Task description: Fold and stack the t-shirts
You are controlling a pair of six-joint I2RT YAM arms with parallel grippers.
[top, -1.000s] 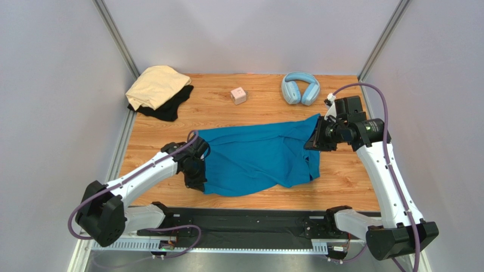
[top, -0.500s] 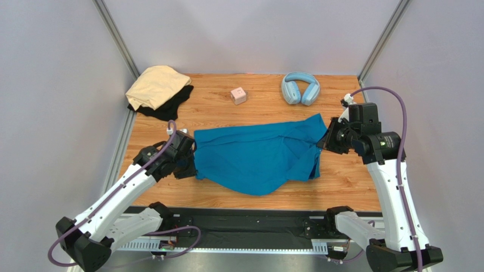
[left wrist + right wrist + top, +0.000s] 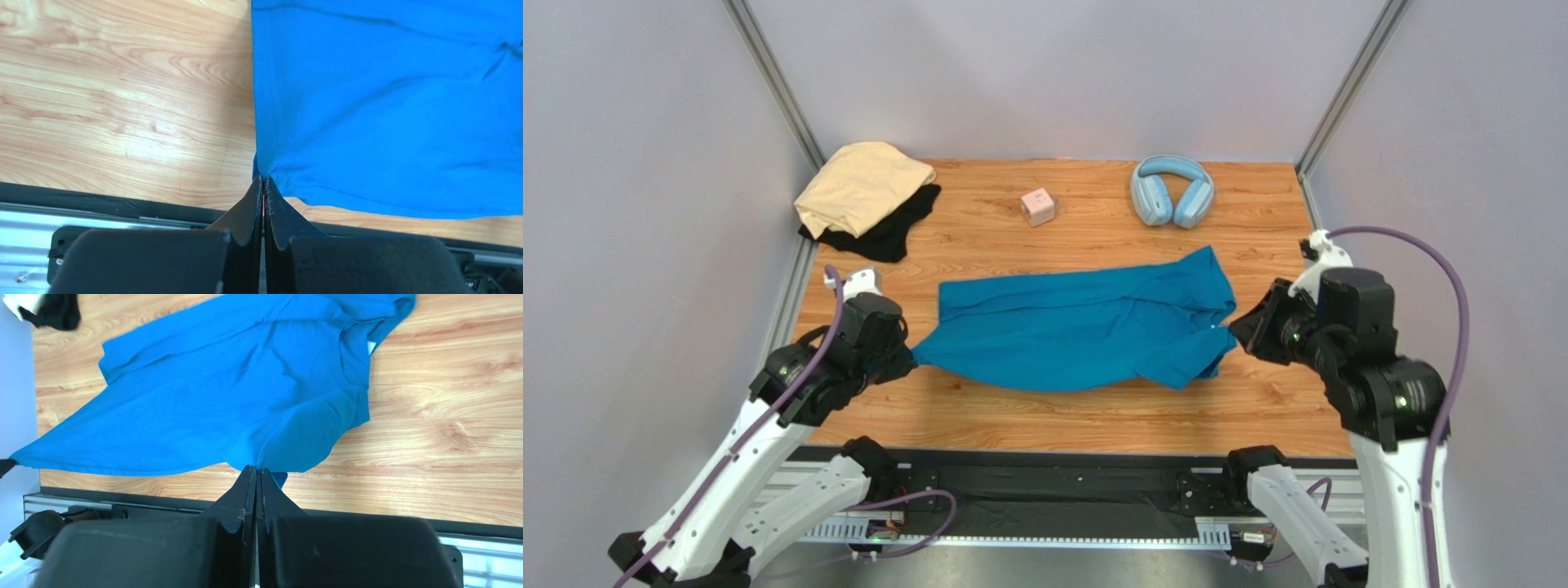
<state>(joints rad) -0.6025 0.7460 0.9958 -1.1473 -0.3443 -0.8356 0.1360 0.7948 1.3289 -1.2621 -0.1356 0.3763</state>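
A teal-blue t-shirt (image 3: 1081,328) hangs stretched between my two grippers over the middle of the wooden table, its far edge resting on the wood. My left gripper (image 3: 906,359) is shut on the shirt's left corner (image 3: 263,171). My right gripper (image 3: 1241,333) is shut on a fold at the shirt's right side (image 3: 264,459). A small white tag (image 3: 370,348) shows on the blue cloth. A pale tan t-shirt (image 3: 860,184) lies folded at the far left corner, on top of a black t-shirt (image 3: 886,228).
Light-blue headphones (image 3: 1172,190) lie at the far right of the table. A small pink cube (image 3: 1038,206) sits at the far middle. Grey walls close in on both sides, and a black rail (image 3: 1038,484) runs along the near edge.
Both grippers have moved outward and upward, pulling the blue shirt taut and narrower. The left arm swung far to the left, the right arm to the right.
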